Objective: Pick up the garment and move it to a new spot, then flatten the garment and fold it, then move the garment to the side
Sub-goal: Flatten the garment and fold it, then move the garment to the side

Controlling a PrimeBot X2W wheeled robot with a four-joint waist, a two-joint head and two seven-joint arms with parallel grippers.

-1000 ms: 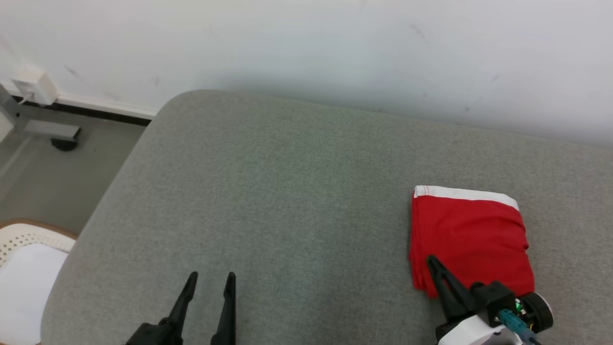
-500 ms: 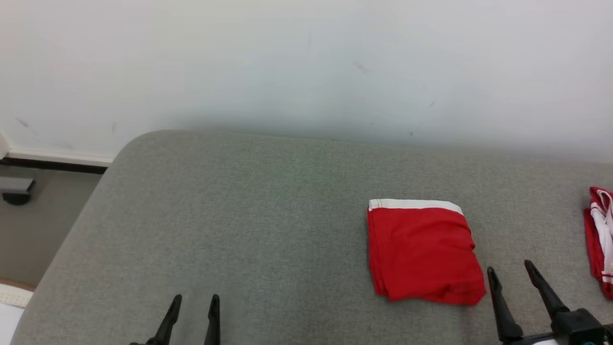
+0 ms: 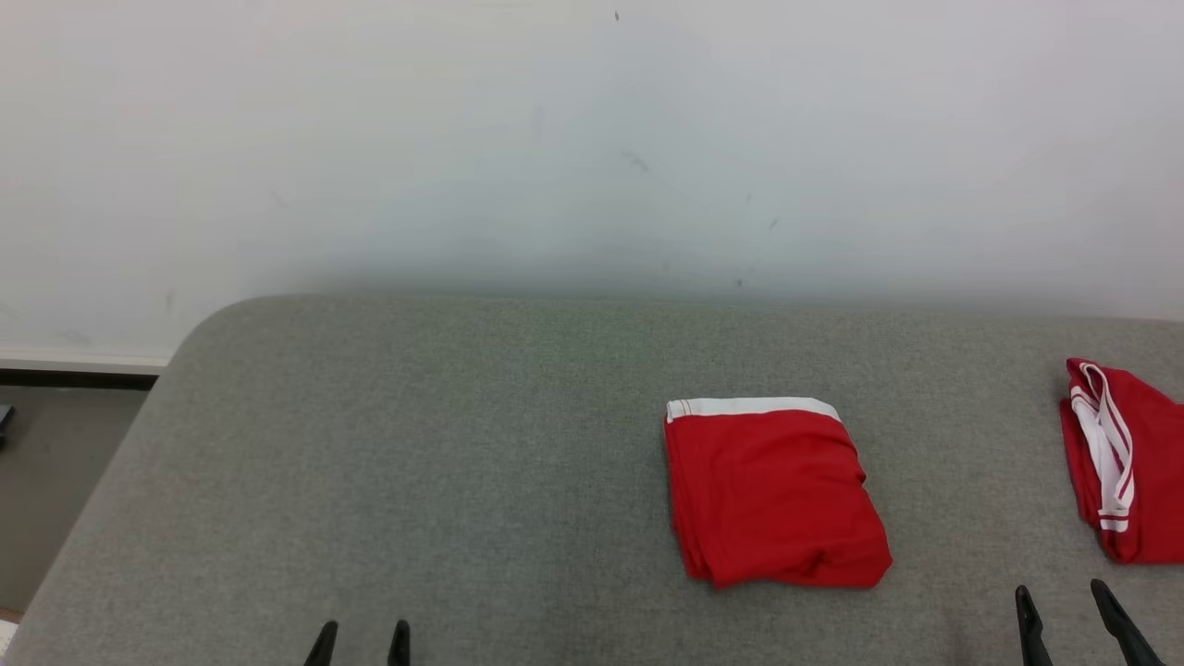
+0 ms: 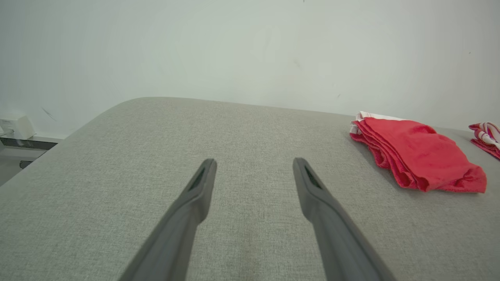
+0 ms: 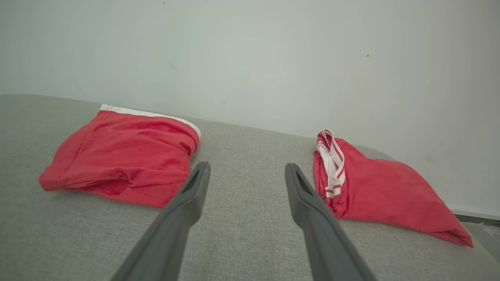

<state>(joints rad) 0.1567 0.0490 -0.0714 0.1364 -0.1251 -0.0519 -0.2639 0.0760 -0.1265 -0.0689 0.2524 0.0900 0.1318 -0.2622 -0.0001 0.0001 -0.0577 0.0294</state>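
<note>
Grey surface [image 3: 416, 462] is carrying the folded red garment [image 3: 772, 495], lying flat at 4 o'clock in the head view. A second red garment [image 3: 1124, 462] is lying at 3 o'clock. Left gripper [image 3: 363, 631] at 7 o'clock and right gripper [image 3: 1061, 594] at 5 o'clock are hovering, jaws released and holding nothing.

The head view's edges crop the second garment [image 3: 1152, 462], the left gripper [image 3: 363, 631] and the right gripper [image 3: 1060, 592]

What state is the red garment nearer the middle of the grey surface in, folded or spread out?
Folded. The red garment lies as a compact rectangle, stacked layers showing along its left side, white waistband at the far edge.
</note>
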